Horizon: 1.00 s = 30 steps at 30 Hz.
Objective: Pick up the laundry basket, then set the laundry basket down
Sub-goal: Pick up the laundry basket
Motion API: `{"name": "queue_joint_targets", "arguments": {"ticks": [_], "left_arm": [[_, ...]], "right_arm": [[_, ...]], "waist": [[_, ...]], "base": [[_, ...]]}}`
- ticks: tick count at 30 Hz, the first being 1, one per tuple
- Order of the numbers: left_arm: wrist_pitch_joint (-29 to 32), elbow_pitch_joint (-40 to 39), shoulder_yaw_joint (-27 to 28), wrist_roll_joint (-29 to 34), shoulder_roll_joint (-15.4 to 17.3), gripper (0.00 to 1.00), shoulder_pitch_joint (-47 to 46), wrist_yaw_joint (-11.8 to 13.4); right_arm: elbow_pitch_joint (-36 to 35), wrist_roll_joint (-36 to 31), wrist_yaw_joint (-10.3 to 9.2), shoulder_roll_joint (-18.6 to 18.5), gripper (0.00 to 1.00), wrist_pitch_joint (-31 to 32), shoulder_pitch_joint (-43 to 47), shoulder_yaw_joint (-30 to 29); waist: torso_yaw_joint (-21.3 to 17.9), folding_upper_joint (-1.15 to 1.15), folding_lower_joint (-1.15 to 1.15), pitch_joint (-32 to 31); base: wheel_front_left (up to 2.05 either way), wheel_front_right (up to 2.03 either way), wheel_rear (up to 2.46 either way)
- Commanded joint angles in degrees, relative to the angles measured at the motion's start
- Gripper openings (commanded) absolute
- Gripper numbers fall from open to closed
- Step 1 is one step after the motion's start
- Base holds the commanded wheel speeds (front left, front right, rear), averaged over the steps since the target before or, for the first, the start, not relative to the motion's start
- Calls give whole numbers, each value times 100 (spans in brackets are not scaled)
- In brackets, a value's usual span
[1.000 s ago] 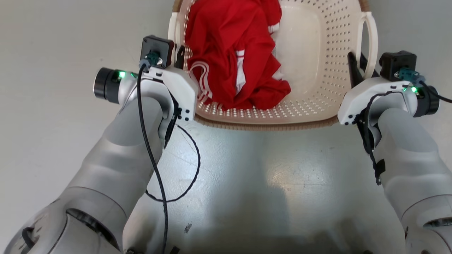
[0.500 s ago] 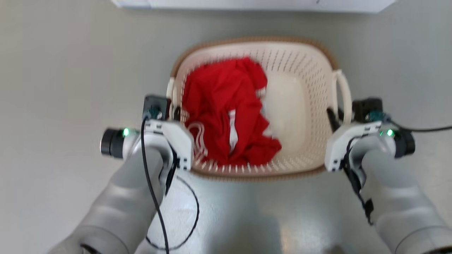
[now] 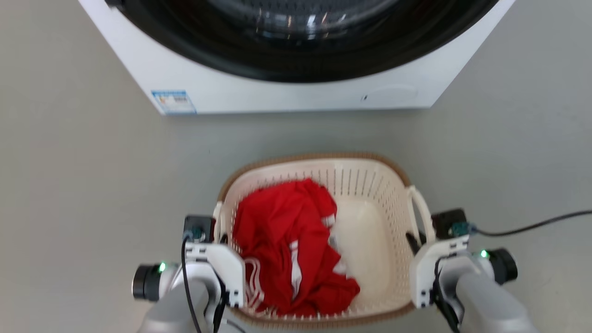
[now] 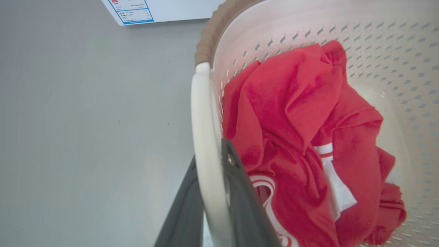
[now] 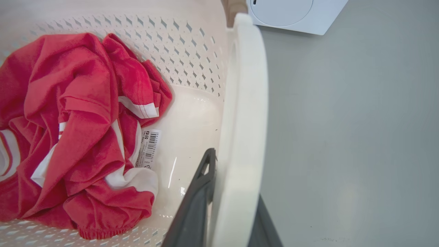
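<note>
The laundry basket (image 3: 314,158), cream perforated plastic with a brown rim, sits low in the head view between my two arms. A red garment with white stripes (image 3: 286,249) lies in its left half. My left gripper (image 4: 211,154) is shut on the basket's white left loop handle (image 4: 202,113), one dark finger on each side of it. My right gripper (image 5: 236,175) is shut the same way on the right loop handle (image 5: 245,103). In the head view the left gripper (image 3: 224,238) and right gripper (image 3: 414,240) press against the basket's sides.
A white washing machine (image 3: 286,95) with a dark round door stands just beyond the basket, a blue label (image 3: 173,101) on its lower left. Grey floor (image 3: 83,185) lies all around. A black cable (image 3: 532,226) trails right from my right wrist.
The head camera has moved: the basket and arms now sit lower and smaller, and the washing machine has come into the top. Both grippers stay on the handles.
</note>
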Motion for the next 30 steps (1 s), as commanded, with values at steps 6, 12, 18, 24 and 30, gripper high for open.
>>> {"name": "queue_joint_targets", "arguments": {"ticks": [6, 12, 18, 24, 30], "left_arm": [[-18, -143, -112, -98, 62, 0, 322, 115], [88, -355, -328, -188, 62, 0, 624, 205], [199, -549, -628, -245, 62, 0, 885, 274], [221, -569, -766, -372, 62, 0, 1059, 310], [214, -525, -845, -480, 62, 0, 1104, 334]], "right_arm": [[-220, 120, 101, 182, 0, 73, 629, 466], [-74, 144, 101, 182, 0, 14, 891, 430], [101, 251, 101, 182, 0, -93, 1172, 371], [195, 396, 101, 182, 0, -126, 1368, 440], [164, 491, 101, 182, 0, -88, 1444, 599]], "waist": [[-215, 0, 0, -966], [-117, 0, 0, -1386], [46, 0, 0, -1681], [109, 0, 0, -1892], [75, 0, 0, -2020]], "base": [[0, 0, 0], [0, 0, 0], [0, 0, 0], [0, 0, 0], [0, 0, 0]]}}
